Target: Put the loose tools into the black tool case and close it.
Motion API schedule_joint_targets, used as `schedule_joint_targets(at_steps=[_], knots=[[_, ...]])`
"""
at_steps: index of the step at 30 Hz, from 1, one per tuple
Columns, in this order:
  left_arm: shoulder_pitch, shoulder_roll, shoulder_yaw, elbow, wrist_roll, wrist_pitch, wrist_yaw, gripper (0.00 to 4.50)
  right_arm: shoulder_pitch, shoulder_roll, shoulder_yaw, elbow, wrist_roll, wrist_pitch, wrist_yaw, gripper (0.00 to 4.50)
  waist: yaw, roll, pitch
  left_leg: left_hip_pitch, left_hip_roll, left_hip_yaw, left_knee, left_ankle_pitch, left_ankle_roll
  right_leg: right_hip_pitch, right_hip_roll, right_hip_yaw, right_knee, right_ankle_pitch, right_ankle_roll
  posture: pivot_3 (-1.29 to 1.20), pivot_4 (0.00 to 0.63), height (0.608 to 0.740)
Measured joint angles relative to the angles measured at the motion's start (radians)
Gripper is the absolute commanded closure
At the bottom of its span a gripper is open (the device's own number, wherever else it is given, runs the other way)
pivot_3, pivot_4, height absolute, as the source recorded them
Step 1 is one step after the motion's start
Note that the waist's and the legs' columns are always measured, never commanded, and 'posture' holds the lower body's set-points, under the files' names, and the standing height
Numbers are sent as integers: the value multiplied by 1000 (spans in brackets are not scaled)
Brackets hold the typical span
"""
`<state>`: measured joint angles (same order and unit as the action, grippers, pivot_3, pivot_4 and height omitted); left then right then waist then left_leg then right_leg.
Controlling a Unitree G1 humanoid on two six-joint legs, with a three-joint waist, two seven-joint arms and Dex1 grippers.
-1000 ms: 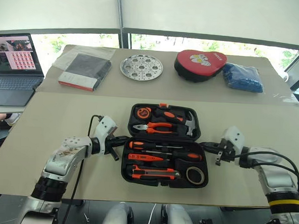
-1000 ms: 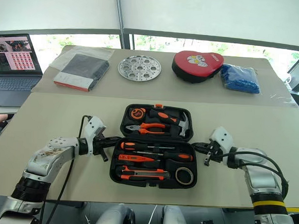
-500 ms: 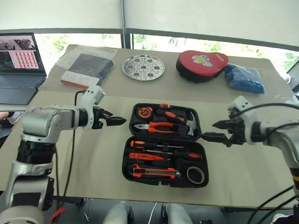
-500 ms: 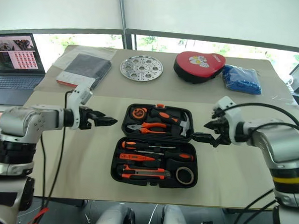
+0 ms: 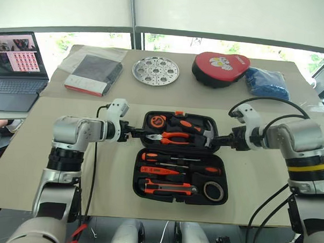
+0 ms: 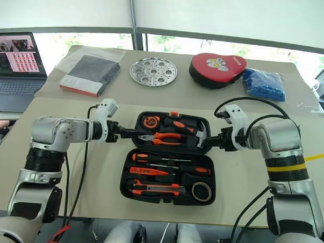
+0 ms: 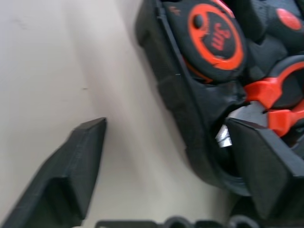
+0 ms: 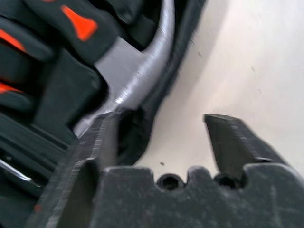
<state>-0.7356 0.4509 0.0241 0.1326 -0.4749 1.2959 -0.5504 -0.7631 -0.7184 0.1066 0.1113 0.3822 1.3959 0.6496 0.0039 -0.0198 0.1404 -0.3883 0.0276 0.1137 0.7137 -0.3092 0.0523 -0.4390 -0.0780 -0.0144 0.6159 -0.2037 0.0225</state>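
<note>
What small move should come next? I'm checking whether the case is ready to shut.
Probably close both hands on the lid's side walls, then fold it forward: the tools already lie in the black tool case, and the left hand and right hand each straddle a rim, open.

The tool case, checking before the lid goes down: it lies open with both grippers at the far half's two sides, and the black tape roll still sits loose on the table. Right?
Not quite. The left eye view shows the black tape roll already seated in the tool case, in its near half, not on the table. The rest holds: left gripper and right gripper flank the far half.

The tape measure [image 7: 214, 40] in the black tool case [image 7: 175, 95] bears "3m" on its orange face.
</note>
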Motion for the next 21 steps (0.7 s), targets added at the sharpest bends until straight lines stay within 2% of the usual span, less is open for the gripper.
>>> schedule_joint_targets(at_steps=[6,8,15,17,20,21], knots=[[-4,-3,-2,-3,-21,19,-12,3728,-15,8,2,-2,24,35,-1,4442,5,0,0,1,0,-1,1,0,0,1,0,0,1,0,0,0,150,740],[-5,-9,1,-4,-30,21,-13,4456,-17,9,-9,1,27,49,-4,4500,7,0,0,2,0,-1,1,0,0,2,-1,0,1,0,0,0,150,740],[3,-32,40,11,-40,16,15,4456,-3,35,-41,6,30,21,-36,4500,6,-1,-1,6,0,-1,1,0,1,4,-1,1,1,1,-1,0,150,740],[55,-45,75,-17,-45,-49,2,4456,54,46,-46,-22,10,-140,-42,4500,3,-1,-2,6,0,0,1,0,0,4,-2,3,1,1,-1,0,150,740],[174,-47,90,-77,-37,-269,-69,4456,155,44,-46,-79,-40,-436,-25,4500,-2,-1,-1,2,0,1,1,1,-1,-1,-2,3,9,1,-1,0,150,740],[198,-46,93,-85,-35,-318,-88,4456,172,41,-48,-90,-49,-481,-19,4500,-2,-1,-1,2,0,1,1,1,-1,-2,-2,3,9,1,-1,0,150,740]])
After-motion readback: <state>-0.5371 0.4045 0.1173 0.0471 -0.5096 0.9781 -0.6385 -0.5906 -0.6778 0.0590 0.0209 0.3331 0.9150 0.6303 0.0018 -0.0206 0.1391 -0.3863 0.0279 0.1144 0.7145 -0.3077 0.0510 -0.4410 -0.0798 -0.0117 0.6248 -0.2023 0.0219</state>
